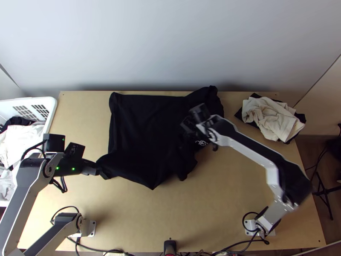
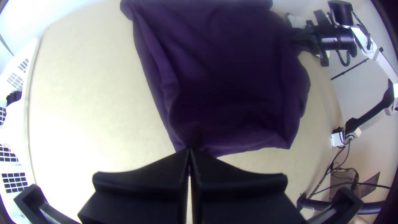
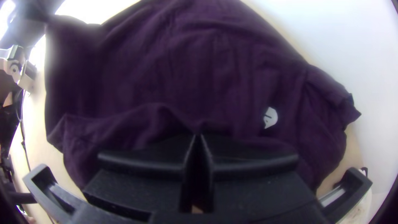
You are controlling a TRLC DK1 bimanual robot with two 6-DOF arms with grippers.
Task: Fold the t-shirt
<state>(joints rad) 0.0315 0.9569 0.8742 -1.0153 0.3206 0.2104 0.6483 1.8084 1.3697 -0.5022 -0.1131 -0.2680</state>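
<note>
The left gripper (image 1: 101, 172) is at the black t-shirt's (image 1: 140, 123) near left corner. In the left wrist view the same gripper (image 2: 189, 152) is shut on the hem of the t-shirt (image 2: 232, 74), which stretches away from it. Over the shirt's right part is the right gripper (image 1: 186, 127), beside a small white print. The right wrist view has this gripper (image 3: 199, 137) shut on a raised fold of the t-shirt (image 3: 186, 74). The cloth lies spread at the far left, rumpled and partly folded over at the right.
A white basket (image 1: 52, 112) with clothes stands at the table's left edge. A pile of cream and black cloth (image 1: 273, 119) lies at the far right. Bare wooden table (image 1: 170, 217) shows in front of the shirt, with cables along the near edge.
</note>
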